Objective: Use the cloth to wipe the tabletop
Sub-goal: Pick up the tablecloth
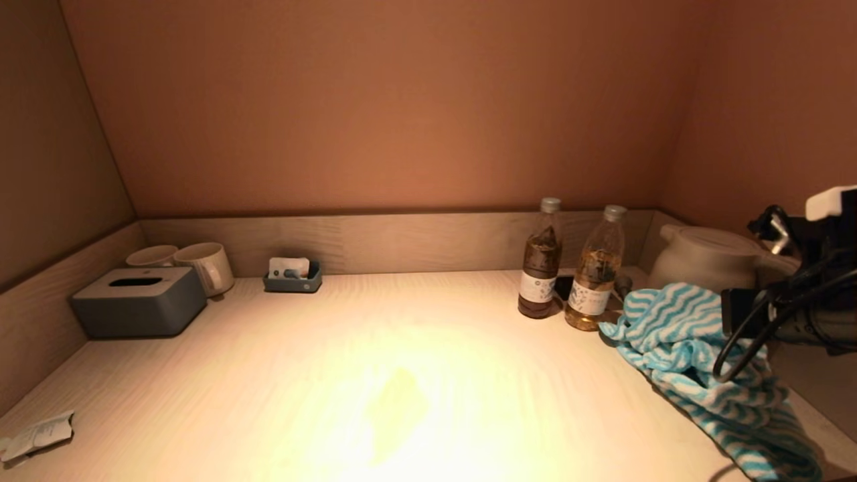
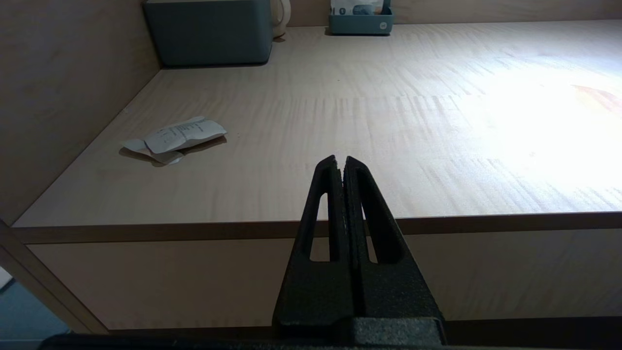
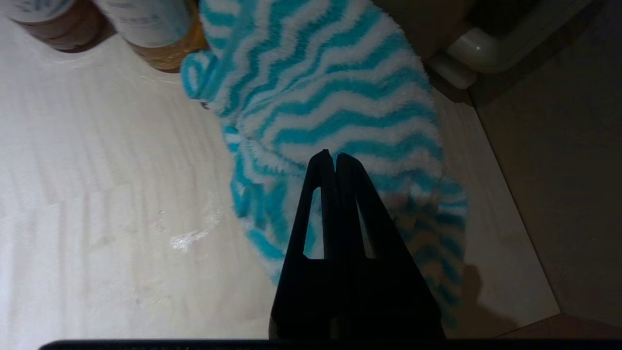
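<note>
The blue-and-white striped cloth [image 1: 696,355] lies bunched at the right side of the pale wooden tabletop [image 1: 335,348], trailing toward the front edge. In the right wrist view, my right gripper [image 3: 331,154] is shut and hovers over the cloth [image 3: 330,87] with nothing between its tips. The right arm [image 1: 803,294] shows at the right edge of the head view. My left gripper [image 2: 340,159] is shut and empty, parked higher than the tabletop and in front of the table's front edge [image 2: 486,222] on the left. A faint stain [image 1: 402,402] marks the middle front of the tabletop.
Two drink bottles [image 1: 539,261] [image 1: 596,271] stand just left of the cloth, with a white kettle [image 1: 703,258] behind it. A grey tissue box [image 1: 138,300], two mugs [image 1: 204,264] and a small tray [image 1: 292,276] sit at the back left. A crumpled paper [image 1: 37,435] lies front left.
</note>
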Available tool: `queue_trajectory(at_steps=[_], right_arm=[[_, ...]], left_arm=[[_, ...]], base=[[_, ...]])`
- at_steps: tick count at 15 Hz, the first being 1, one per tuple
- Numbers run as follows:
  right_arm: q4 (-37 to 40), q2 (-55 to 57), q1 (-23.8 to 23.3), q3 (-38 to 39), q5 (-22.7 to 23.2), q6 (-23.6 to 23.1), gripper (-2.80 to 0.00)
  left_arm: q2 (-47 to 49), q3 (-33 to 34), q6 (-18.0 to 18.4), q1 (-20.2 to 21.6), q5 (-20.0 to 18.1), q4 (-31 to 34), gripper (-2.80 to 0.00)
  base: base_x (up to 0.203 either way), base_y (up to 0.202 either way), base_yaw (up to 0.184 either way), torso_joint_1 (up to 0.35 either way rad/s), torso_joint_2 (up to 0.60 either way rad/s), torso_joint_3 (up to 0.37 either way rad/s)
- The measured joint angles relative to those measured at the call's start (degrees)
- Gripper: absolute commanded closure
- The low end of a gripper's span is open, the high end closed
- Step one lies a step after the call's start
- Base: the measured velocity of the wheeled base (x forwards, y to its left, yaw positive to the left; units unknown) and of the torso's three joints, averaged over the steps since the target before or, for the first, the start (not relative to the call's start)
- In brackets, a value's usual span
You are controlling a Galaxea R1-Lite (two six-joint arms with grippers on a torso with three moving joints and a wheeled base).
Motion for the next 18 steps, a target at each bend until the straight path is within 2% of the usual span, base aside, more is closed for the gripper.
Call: queue_trajectory(at_steps=[5, 6, 12, 18], right_arm=[[-0.4, 3.4, -2.2, 0.4, 0.3, -0.1, 0.00], [-0.3, 2.5, -2.1, 0.8, 0.3, -0.3, -2.80], [0.1, -1.6, -1.4, 4.5, -0.1, -0.8, -2.80], [-1.1, 3.2, -1.6, 5.0, 0.5, -0.4, -2.80]], left_arm=[[0.0, 0.0, 0.0, 0.0, 0.0, 0.0, 0.00], [0.0, 0.0, 0.0, 0.0, 0.0, 0.0, 0.00], [0.0, 0.0, 0.0, 0.0, 0.0, 0.0, 0.00], [0.0, 0.0, 0.0, 0.0, 0.0, 0.0, 0.00]], base=[[0.000, 0.000, 0.000, 0.000, 0.00, 0.000], [0.000, 0.000, 0.000, 0.000, 0.00, 0.000], [0.000, 0.000, 0.000, 0.000, 0.00, 0.000], [0.000, 0.000, 0.000, 0.000, 0.00, 0.000]])
